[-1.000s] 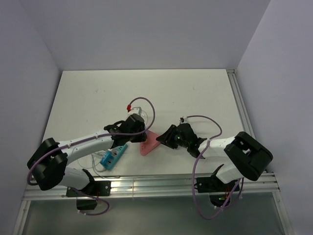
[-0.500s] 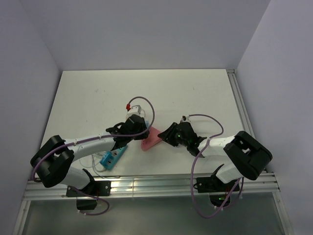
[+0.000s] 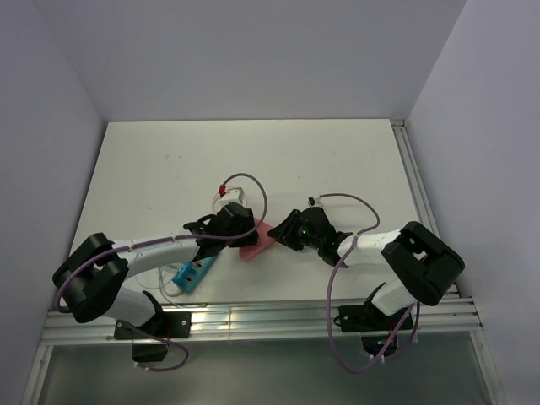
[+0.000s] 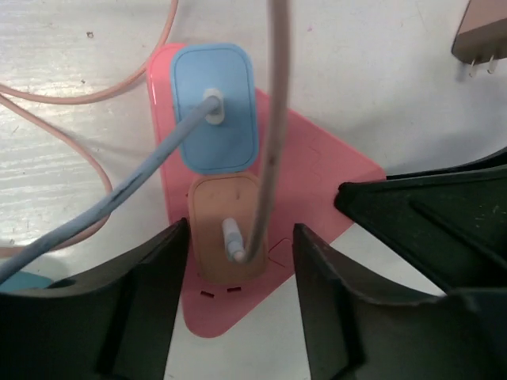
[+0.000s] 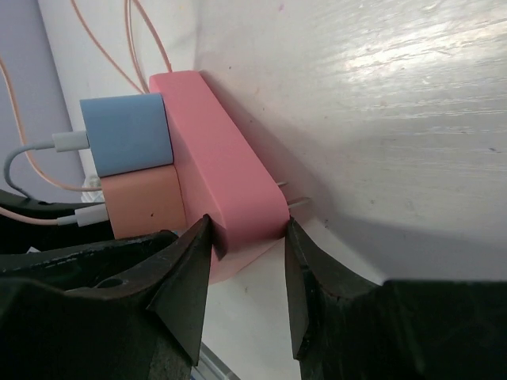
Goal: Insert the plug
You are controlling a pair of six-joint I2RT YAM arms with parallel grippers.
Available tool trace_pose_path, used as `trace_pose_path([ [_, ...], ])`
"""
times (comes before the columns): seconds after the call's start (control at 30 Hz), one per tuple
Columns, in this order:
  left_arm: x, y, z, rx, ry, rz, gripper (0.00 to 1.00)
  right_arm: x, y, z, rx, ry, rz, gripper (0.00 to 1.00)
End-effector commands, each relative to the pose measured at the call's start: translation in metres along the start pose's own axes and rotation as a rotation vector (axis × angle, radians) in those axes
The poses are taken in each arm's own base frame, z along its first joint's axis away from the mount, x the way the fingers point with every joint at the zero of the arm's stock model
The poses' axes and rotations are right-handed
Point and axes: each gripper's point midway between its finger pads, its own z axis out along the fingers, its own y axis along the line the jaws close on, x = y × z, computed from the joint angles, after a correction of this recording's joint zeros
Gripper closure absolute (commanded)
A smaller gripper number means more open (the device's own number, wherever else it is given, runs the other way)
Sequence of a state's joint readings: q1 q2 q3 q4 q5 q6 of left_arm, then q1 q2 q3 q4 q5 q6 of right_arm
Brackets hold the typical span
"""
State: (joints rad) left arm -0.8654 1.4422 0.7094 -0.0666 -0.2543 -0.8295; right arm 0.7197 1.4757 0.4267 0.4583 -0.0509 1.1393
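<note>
A pink triangular socket block (image 4: 317,170) lies on the white table. A blue plug (image 4: 215,107) and an orange plug (image 4: 226,229) sit in its face, each with a cable. My left gripper (image 4: 242,317) is open, its fingers on either side of the orange plug with small gaps. My right gripper (image 5: 245,265) is shut on the corner edge of the pink block (image 5: 218,150), beside the block's two metal prongs (image 5: 289,196). In the top view the block (image 3: 256,242) lies between the left gripper (image 3: 236,226) and the right gripper (image 3: 291,232).
A brown part with bare pins is on the right arm, above the table. A light blue device (image 3: 192,270) with a white cable sits near the front left edge. Thin pink cables (image 4: 71,95) loop over the table, and the left arm's purple cable has a red connector (image 3: 223,183).
The right gripper has moved left and the pink block has shifted slightly left and up with it. The left gripper has come down a little over the block.
</note>
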Motion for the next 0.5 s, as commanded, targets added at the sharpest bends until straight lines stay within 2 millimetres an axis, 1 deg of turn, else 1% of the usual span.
trace_pose_path([
  [0.0,0.054,0.035,-0.017,-0.109,0.229,0.082,0.38,0.029,-0.03,-0.003,0.097,0.123,-0.097,1.0],
  [0.03,0.048,0.034,-0.018,-0.113,0.209,0.085,0.35,0.028,-0.031,-0.003,0.101,0.115,-0.097,1.0],
  [0.07,0.045,0.032,-0.019,-0.108,0.206,0.087,0.33,0.027,-0.032,-0.003,0.103,0.113,-0.093,1.0],
  [0.1,0.04,0.028,-0.021,-0.103,0.196,0.089,0.28,0.026,-0.031,-0.004,0.101,0.107,-0.091,1.0],
  [0.17,0.033,0.023,-0.024,-0.089,0.183,0.087,0.23,0.024,-0.033,-0.005,0.112,0.099,-0.088,1.0],
  [0.27,0.019,0.009,-0.037,-0.036,0.149,0.077,0.16,0.02,-0.034,-0.006,0.12,0.085,-0.087,1.0],
  [0.3,0.015,0.007,-0.041,-0.026,0.14,0.078,0.07,0.019,-0.034,-0.006,0.12,0.08,-0.084,1.0],
  [0.37,0.0,-0.005,-0.057,0.022,0.105,0.073,0.07,0.018,-0.035,-0.006,0.123,0.075,-0.084,1.0],
  [0.4,-0.009,-0.013,-0.069,0.068,0.079,0.071,0.06,0.017,-0.036,-0.006,0.13,0.07,-0.082,1.0],
  [0.47,-0.018,-0.025,-0.087,0.135,0.063,0.071,0.06,0.016,-0.037,-0.005,0.134,0.066,-0.078,1.0],
])
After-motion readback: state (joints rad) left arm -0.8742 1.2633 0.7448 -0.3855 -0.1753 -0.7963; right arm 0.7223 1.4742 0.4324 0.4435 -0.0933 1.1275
